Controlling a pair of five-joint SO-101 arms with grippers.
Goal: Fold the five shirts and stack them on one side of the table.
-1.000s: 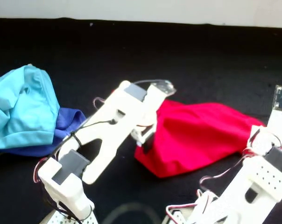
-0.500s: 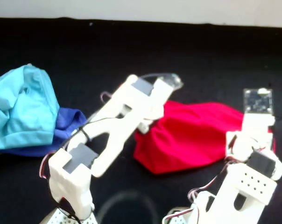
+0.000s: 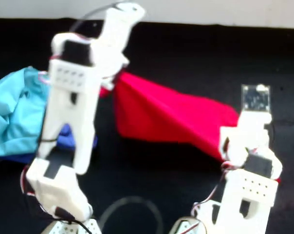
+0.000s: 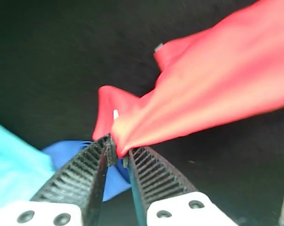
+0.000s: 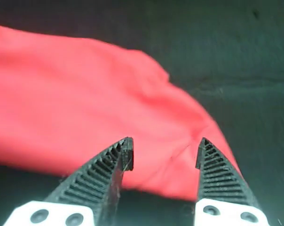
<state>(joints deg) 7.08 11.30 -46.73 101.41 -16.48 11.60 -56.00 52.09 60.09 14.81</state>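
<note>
**A:** Where is the red shirt?

**B:** The red shirt is stretched across the middle of the table. One end is lifted clear of the black surface and the other sits low by the right arm. The left gripper is clamped on a bunched corner of it, held high. It is just beside the light blue shirt, which lies crumpled on top of a dark blue shirt at the table's left side.

**A:** And the other arm?

**B:** The right gripper has its jaws spread apart and hangs over the low end of the cloth with nothing pinched between them (whether the tips brush the fabric, I cannot tell).

**A:** So what is the step in hand?

**B:** I would judge it is spreading the shirt flat before any fold. To do that well, the right gripper should come down on an edge or corner, not the middle of the cloth, and close on as few layers as it can. Then the two arms should draw apart gently until the shirt goes taut, and lower together so it lands smooth.

**A:** What could spoil it?

**B:** The left hold is only a small bite on a bunch, so a hard tug may pull it free. The raised end also hangs close to the blue pile, so it should be kept from dragging those shirts along.
</note>
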